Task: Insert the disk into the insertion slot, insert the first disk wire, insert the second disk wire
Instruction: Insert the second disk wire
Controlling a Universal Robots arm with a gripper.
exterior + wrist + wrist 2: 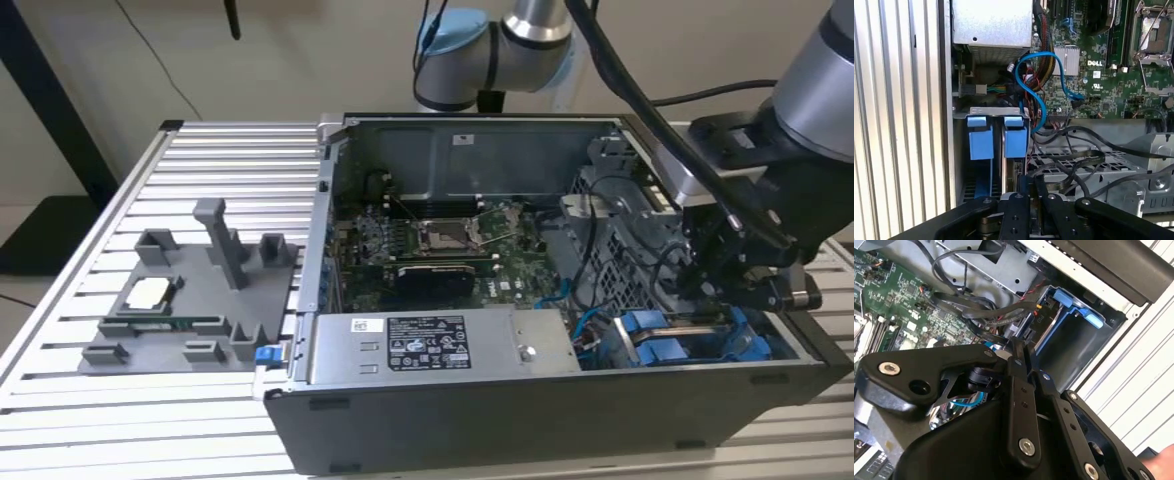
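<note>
Your gripper sits low in the open computer case, right over the insertion slot with its blue rails. Fingers nearly together; can't tell what they pinch. Black cables and a blue cable crowd beside it.

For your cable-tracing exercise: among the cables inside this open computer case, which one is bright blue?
The looping flat data cable beside the power supply, arching above the blue drive rails; the surrounding cables are black or multicoloured bundles.
</note>
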